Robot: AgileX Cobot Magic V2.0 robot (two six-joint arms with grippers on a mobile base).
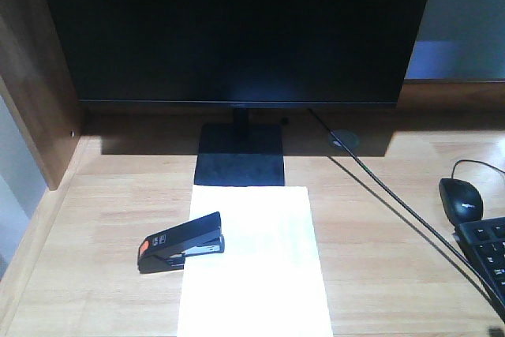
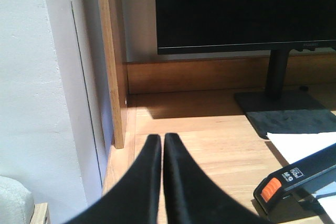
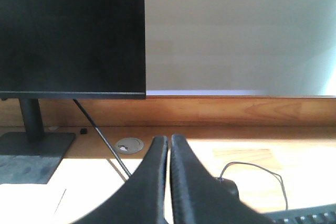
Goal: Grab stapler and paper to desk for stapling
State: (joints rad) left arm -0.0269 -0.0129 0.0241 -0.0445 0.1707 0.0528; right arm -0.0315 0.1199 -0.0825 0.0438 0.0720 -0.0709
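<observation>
From the front camera I see the desk (image 1: 110, 219) with a wooden side panel (image 1: 35, 100) at its far left. Next comes the stapler (image 1: 181, 243), lying flat with its orange patch toward the left and its nose resting on the left edge of the paper (image 1: 256, 262). The paper lies flat in front of the monitor base (image 1: 241, 155), its far edge touching the base's front edge. The monitor (image 1: 237, 29) fills the top of the view. A cable (image 1: 394, 203) runs down from under the screen toward the right, past a round grommet (image 1: 344, 141). Farther right sits a mouse (image 1: 461, 199), and a keyboard (image 1: 489, 246) corner shows at the edge.

On my left wrist camera, the left gripper (image 2: 161, 148) is clenched on nothing, its fingers (image 2: 142, 182) nearly touching at the tips. It hangs above bare desk (image 2: 210, 129) wood, left of the stapler (image 2: 299, 179), which shows its orange patch and a small white label. A corner of the paper (image 2: 304, 142) lies beyond the stapler.

On my right wrist camera, the right gripper (image 3: 169, 148) is likewise pressed closed and empty, over the desk (image 3: 294, 156) to the right of the monitor (image 3: 68, 30). The grommet (image 3: 129, 145) sits just left of its tips, and the mouse (image 3: 228, 186) is partly hidden behind its right finger.
</observation>
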